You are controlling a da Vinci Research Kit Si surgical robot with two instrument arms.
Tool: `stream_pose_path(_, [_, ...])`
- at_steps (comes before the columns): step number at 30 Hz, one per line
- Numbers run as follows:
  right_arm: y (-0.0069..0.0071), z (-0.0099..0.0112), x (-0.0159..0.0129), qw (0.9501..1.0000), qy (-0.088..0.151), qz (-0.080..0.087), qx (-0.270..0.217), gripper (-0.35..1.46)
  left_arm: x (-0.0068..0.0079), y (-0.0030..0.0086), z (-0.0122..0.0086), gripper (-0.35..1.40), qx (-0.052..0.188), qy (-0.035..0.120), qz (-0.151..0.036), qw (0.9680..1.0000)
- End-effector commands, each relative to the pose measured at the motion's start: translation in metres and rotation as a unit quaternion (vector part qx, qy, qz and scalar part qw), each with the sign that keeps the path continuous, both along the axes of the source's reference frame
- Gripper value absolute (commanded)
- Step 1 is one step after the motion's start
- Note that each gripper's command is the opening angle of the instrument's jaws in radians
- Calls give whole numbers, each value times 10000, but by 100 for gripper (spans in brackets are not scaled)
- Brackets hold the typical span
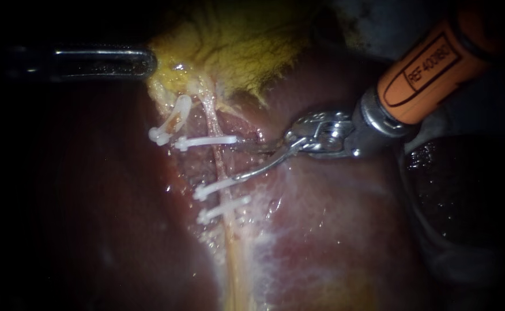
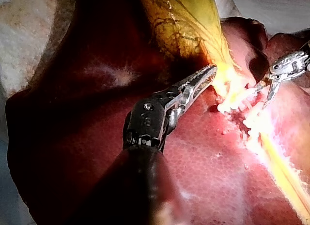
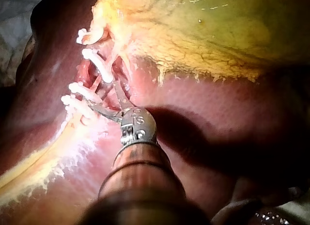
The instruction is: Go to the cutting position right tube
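**Right instrument's blades stand open beside the right tube**

Right instrument (image 1: 234, 160), in the endoscope view, has its two thin blades spread in a wide V and holds nothing. Both tips lie just beside the right tube (image 1: 217, 158), on the side away from the lone clip (image 1: 169, 124), and neither has crossed the tube. One tip sits by the upper clip (image 1: 206, 141) on that tube and the other by the nearer of the lower clips (image 1: 215, 187). The tube's bare stretch therefore faces the open gap. The left instrument (image 1: 149, 61) meets the gallbladder (image 1: 229, 46) well up the tube from there.

In the left wrist view, the left instrument's tip rests against pale tissue where the gallbladder narrows toward the tube. I cannot tell whether it has hold.

In the right wrist view, the right instrument's blades fork ahead of its wrist, reaching in among the clips beside the tube, with the liver (image 3: 218, 113) beneath.

The tube looks thin, soft and wet, so it is probably slippery and easily torn. The blades should take it squarely on the bare stretch between the clips, clear of the clips themselves.
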State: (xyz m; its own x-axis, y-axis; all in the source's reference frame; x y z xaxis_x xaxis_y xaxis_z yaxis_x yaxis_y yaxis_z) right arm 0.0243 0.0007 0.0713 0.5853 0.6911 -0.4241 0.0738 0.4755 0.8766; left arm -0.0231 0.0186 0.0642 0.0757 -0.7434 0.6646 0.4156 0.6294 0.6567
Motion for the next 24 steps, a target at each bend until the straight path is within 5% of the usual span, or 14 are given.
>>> stream_pose_path(1, [0,1,3,10000,56,3,19,129,0,0,0,-35,0,2,-1,10000])
stream_pose_path(15, [4,7,40,9970,692,-106,341,119,0,0,0,-35,0,3,-2,10000])
stream_pose_path(24, [7,11,58,9913,1225,-474,-54,101,-1,0,0,-35,0,4,-4,10000])
